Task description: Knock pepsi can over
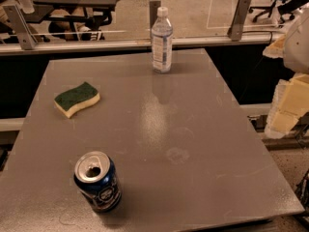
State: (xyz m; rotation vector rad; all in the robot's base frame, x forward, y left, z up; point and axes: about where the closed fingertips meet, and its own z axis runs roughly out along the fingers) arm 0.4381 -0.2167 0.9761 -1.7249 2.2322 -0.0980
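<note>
The pepsi can (97, 181) is a small dark blue can with a silver top and an open pull-tab hole. It stands upright near the front left of the grey table (193, 129). My gripper (288, 103) shows as pale cream parts at the right edge of the view, beyond the table's right side. It is far from the can and holds nothing that I can see.
A clear plastic water bottle (161, 40) stands upright at the table's far edge, near the middle. A yellow sponge with a green top (77, 98) lies at the left. A metal rail with glass panels (96, 45) runs behind the table.
</note>
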